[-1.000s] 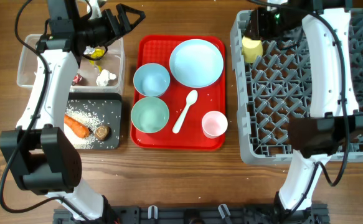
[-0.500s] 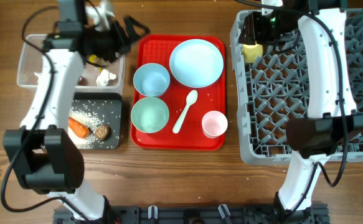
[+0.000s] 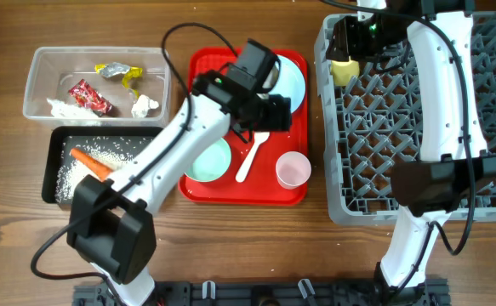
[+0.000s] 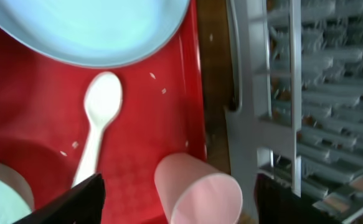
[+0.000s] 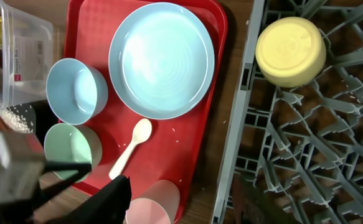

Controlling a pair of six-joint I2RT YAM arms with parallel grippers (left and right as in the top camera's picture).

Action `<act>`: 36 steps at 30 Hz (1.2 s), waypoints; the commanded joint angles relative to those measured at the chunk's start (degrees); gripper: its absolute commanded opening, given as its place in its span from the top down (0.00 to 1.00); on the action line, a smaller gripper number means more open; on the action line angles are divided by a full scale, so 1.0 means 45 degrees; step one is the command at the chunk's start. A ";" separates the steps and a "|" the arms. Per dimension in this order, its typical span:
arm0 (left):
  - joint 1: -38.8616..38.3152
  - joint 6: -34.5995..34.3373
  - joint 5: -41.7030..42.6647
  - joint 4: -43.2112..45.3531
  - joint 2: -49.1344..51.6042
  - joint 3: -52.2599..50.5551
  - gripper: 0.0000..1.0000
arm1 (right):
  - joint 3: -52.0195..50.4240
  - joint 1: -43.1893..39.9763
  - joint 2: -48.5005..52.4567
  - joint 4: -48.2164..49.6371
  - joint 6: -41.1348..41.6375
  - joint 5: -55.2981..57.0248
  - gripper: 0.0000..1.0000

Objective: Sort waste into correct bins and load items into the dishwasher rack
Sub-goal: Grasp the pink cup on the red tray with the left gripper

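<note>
My left gripper [image 3: 272, 115] [image 4: 178, 200] is open and empty, low over the red tray, its fingers near the pink cup [image 3: 293, 169] [image 4: 200, 193]. The white spoon [image 3: 253, 151] [image 4: 97, 134] and light blue plate [image 3: 292, 78] [image 4: 100, 25] lie beside it. The mint bowl [image 3: 209, 163] shows partly; the light blue bowl [image 5: 75, 90] is under the arm in the overhead view. My right gripper [image 3: 350, 42] [image 5: 181, 202] is open and empty. The yellow cup [image 3: 343, 68] [image 5: 291, 42] sits upside down in the grey rack [image 3: 418, 127].
The clear tub [image 3: 35, 81] holds the red wrapper [image 3: 86, 95], silver-yellow wrapper [image 3: 116, 72] and white tissue [image 3: 145, 106]. The black tray [image 3: 50, 170] holds the carrot [image 3: 90, 161] and rice [image 3: 103, 146]. The brown lump is hidden. The red tray [image 3: 205, 68] lies between the bins and the rack.
My left arm has swung from the clear tub across to the red tray, near the pink cup. The silver-yellow wrapper now lies in the tub. The right arm has stayed put.
</note>
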 commanded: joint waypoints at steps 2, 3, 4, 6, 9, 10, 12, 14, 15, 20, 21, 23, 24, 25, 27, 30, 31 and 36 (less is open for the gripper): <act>-0.1132 -0.0024 -0.0345 -0.1010 0.0505 -0.0005 0.39 | -0.0034 0.0034 0.0044 0.0019 -0.0257 -0.0151 0.45; -0.1292 -0.0019 -0.0350 -0.1379 0.0699 -0.0005 0.40 | -0.0034 0.0034 0.0044 0.0015 -0.0253 -0.0053 0.45; -0.1370 -0.0024 -0.0345 -0.1768 0.0908 -0.0005 0.43 | -0.0034 0.0034 0.0044 0.0015 -0.0257 0.0165 0.45; -0.1389 -0.0024 -0.0345 -0.1953 0.1098 -0.0107 0.45 | -0.0034 0.0034 0.0044 0.0015 -0.0243 0.0170 0.45; -0.1389 -0.0019 -0.0345 -0.1545 0.1161 -0.0797 0.45 | -0.0034 0.0034 0.0044 0.0015 -0.0243 0.0170 0.45; -0.1389 -0.0024 -0.0345 -0.1277 0.1161 -0.1083 0.45 | -0.0034 0.0034 0.0044 0.0015 -0.0238 0.0165 0.44; -0.1389 -0.0228 -0.0345 -0.0481 0.1161 -0.1739 0.44 | -0.0034 0.0034 0.0044 0.0015 -0.0233 0.0165 0.45; -0.1389 -0.0364 -0.0340 0.0223 0.1161 -0.2390 0.48 | -0.0034 0.0034 0.0044 0.0015 -0.0243 0.0170 0.45; -0.1389 -0.0359 -0.0340 0.0384 0.1161 -0.2569 0.58 | -0.0034 0.0034 0.0044 0.0015 -0.0238 0.0165 0.45; -0.1209 -0.0350 -0.0345 0.0384 0.1093 -0.2569 0.96 | -0.0034 0.0034 0.0044 0.0015 -0.0223 0.0165 0.40; -0.1044 -0.0345 -0.0355 0.0393 0.0991 -0.2555 0.96 | -0.0034 0.0034 0.0044 0.0015 -0.0223 0.0165 0.39; -0.0408 -0.0243 -0.0389 0.0345 0.0641 -0.2361 0.96 | -0.0034 0.0034 0.0044 0.0015 -0.0219 0.0102 0.39; 0.0063 -0.0194 -0.0330 0.0321 0.0316 -0.2220 0.96 | -0.0034 0.0034 0.0044 0.0019 -0.0214 -0.0034 0.37; 0.0491 0.0029 -0.0170 0.0345 -0.0029 -0.2132 0.96 | -0.0034 0.0034 0.0044 0.0019 -0.0238 -0.0194 0.36; 0.1719 0.1039 0.1190 0.0903 -0.1020 -0.2055 0.96 | -0.0034 0.0029 0.0044 0.0019 -0.0743 -0.0957 0.29; 0.4012 0.2059 0.6232 0.2827 -0.2025 -0.2055 0.96 | -0.0034 0.0029 0.0044 0.0024 -0.2885 -0.3594 0.20; 0.4556 0.2370 0.7912 0.3483 -0.2064 -0.2055 0.96 | -0.0034 0.0029 0.0044 0.0019 -0.3551 -0.4376 0.20; 0.6941 0.2458 1.5397 0.8480 -0.1919 -0.2055 0.96 | -0.0034 0.0029 0.0044 0.0024 -0.7009 -0.8602 0.13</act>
